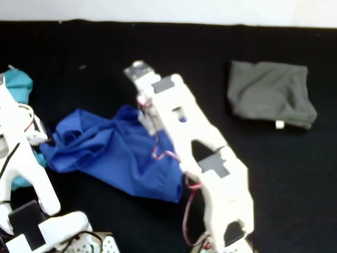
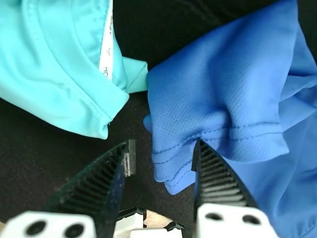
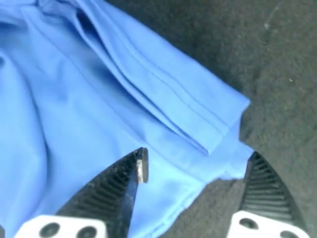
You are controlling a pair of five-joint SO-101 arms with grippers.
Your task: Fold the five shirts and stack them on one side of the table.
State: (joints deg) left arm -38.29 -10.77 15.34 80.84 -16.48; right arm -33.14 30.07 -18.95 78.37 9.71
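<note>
Black from edge to edge, the bench runs back to a strip of white wall. I see the blue shirt lying crumpled and unfolded near the middle. The teal shirt is bunched at the left edge, its hem just beside a corner of the blue one. A grey shirt sits roughly folded, well apart at the far right. My left hand is released, jaws spread on either side of a hemmed corner of the blue shirt. My right hand is released too, above the blue shirt's other edge where bare bench begins. From above, the right arm and its red wires block part of the blue shirt. The left arm hides part of the teal one.
</note>
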